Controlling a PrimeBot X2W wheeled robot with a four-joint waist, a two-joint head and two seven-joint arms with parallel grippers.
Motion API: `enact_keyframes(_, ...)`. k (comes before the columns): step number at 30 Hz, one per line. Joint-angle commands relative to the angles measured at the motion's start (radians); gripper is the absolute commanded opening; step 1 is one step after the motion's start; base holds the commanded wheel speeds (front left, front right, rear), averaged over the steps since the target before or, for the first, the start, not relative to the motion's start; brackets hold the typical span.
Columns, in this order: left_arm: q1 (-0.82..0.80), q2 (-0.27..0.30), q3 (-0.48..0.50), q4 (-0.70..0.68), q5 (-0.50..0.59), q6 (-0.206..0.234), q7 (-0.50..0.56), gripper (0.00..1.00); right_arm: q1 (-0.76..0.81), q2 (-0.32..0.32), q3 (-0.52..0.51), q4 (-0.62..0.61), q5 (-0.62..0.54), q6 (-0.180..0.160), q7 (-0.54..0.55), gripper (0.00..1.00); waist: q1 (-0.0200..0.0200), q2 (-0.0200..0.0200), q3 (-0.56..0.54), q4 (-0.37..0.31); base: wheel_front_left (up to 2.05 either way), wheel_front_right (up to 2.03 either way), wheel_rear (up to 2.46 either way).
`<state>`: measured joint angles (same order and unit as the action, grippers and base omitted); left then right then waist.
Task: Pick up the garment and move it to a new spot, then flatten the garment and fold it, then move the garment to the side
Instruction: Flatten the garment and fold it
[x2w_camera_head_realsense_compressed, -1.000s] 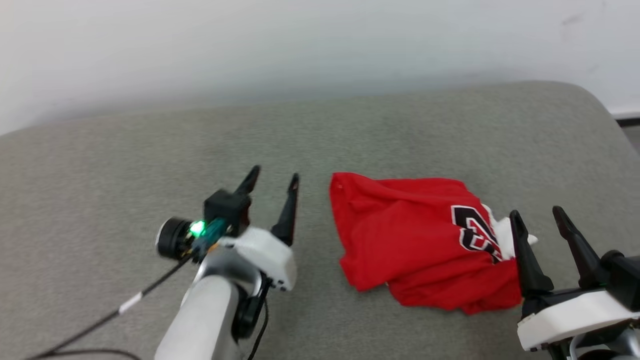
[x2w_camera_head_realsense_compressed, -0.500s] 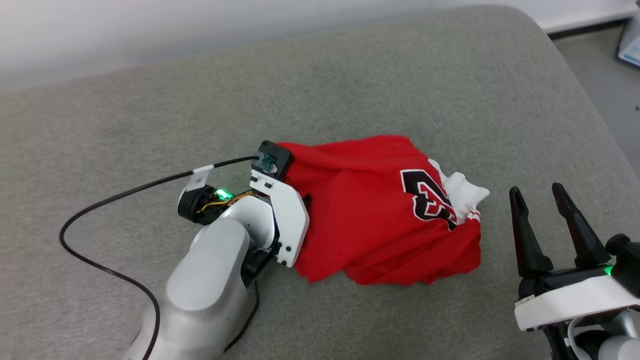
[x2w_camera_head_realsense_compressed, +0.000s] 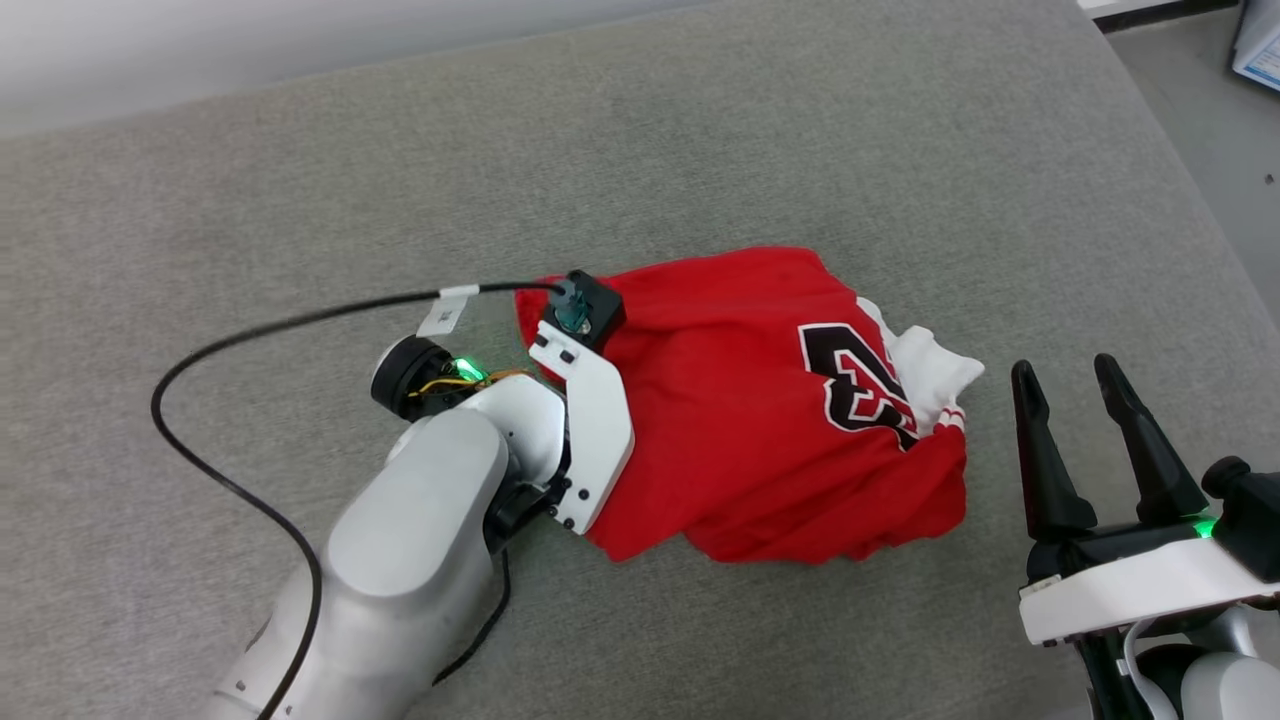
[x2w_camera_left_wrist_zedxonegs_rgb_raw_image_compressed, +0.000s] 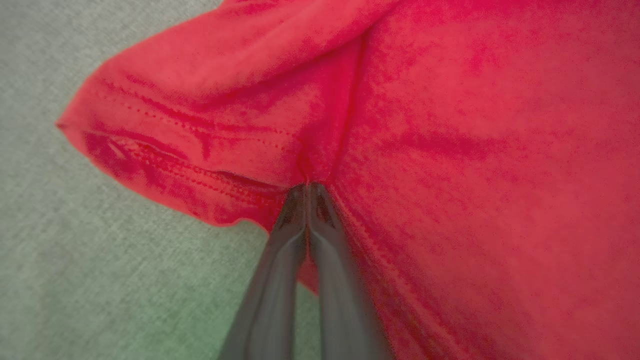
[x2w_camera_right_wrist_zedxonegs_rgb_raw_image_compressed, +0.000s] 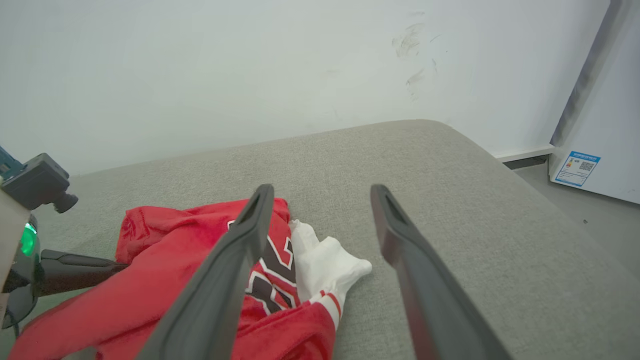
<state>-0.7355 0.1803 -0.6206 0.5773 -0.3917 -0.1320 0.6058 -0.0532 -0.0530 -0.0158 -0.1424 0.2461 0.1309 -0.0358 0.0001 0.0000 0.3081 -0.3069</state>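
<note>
Left pincer clenched on red shirt, tips pinching stitched hem fold at shirt's left edge. Shirt lies crumpled in heap on grey couch, black number facing up, white sleeve poking out shirt's right side. Right pincer released, fingers spread wide, just right of shirt, apart from it. Black cable loops over couch left of shirt. White wall behind shirt.

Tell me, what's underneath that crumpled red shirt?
The red shirt lies on the grey cushion, which shows all around it. The left gripper pinches its hemmed edge. Whatever lies beneath the heap itself is covered by the cloth.
</note>
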Motion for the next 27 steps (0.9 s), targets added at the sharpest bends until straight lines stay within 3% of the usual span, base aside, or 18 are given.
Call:
enact_keyframes(1,0.028,0.023,-0.004,-0.001,0.01,0.003,-0.019,0.0,-0.012,0.003,-0.003,0.002,-0.007,0.0,-0.005,1.0,-0.0001,0.0,-0.011,0.014,0.0,0.0,0.0)
enact_keyframes(6,0.049,0.046,0.019,-0.143,0.028,0.04,-0.13,0.0,-0.006,0.002,-0.015,-0.012,-0.024,0.0,-0.003,1.0,-0.0001,0.0,-0.044,0.069,0.0,0.0,0.0)
enact_keyframes(12,0.179,0.121,0.06,-0.385,0.036,0.125,-0.177,0.0,0.01,-0.007,-0.025,-0.038,-0.042,0.0,0.018,1.0,-0.0001,0.0,-0.089,0.147,0.0,0.0,0.0)
enact_keyframes(21,0.563,0.223,0.122,-0.692,-0.015,0.296,-0.139,0.0,0.038,-0.009,-0.046,-0.069,-0.055,0.0,0.048,1.0,-0.0001,0.0,-0.131,0.236,0.0,0.0,0.0)
enact_keyframes(27,0.794,0.229,0.132,-0.721,-0.103,0.368,-0.087,0.0,0.055,-0.007,-0.043,-0.077,-0.059,0.0,0.062,1.0,-0.0001,0.0,-0.154,0.266,0.0,0.0,0.0)
